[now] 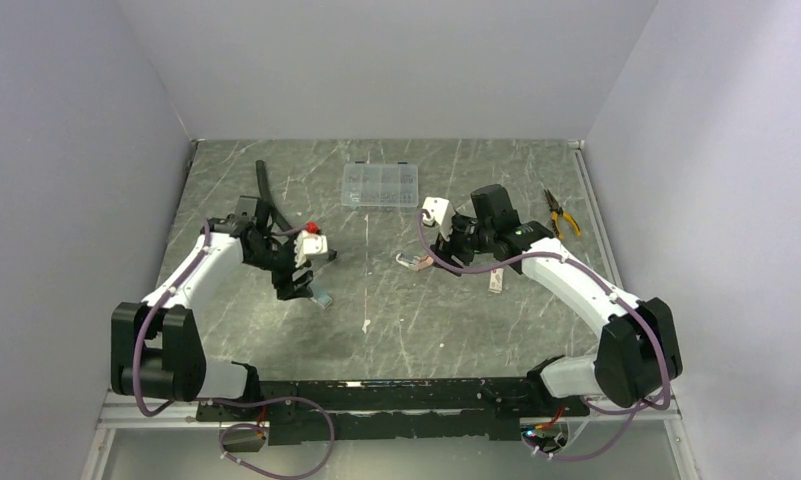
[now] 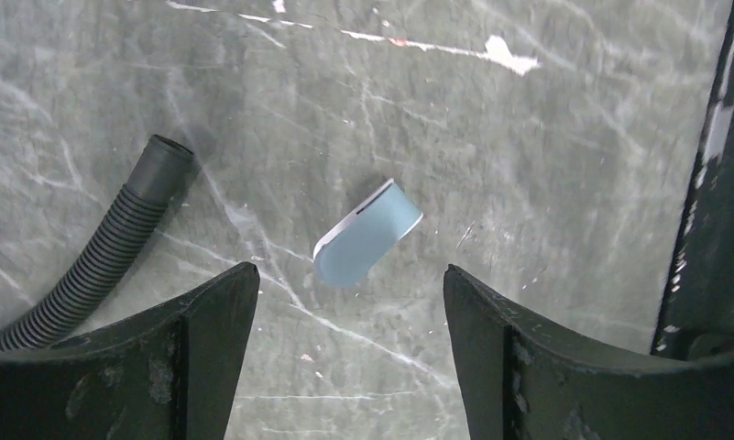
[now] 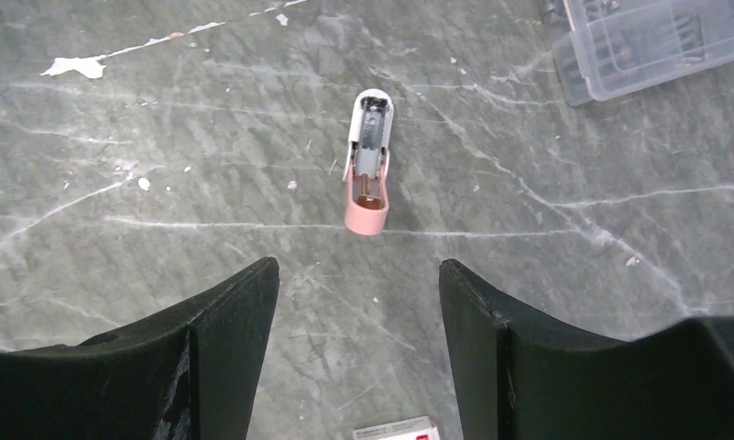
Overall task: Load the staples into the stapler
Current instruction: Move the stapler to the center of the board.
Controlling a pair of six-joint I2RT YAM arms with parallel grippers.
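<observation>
Left of the clear plastic box (image 1: 380,185) and nearer the arms, the left gripper (image 2: 349,275) hangs spread wide and empty over a blue stapler (image 2: 367,234) lying flat. In front of the box's right end, a pink stapler (image 3: 367,174) lies hinged open just ahead of the right gripper (image 3: 357,266), likewise spread and empty. I cannot make out the staples.

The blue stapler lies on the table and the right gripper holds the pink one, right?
No. The right gripper is open and empty; the pink stapler lies on the table too, ahead of it, as the right wrist view shows. The blue stapler part is right.
</observation>
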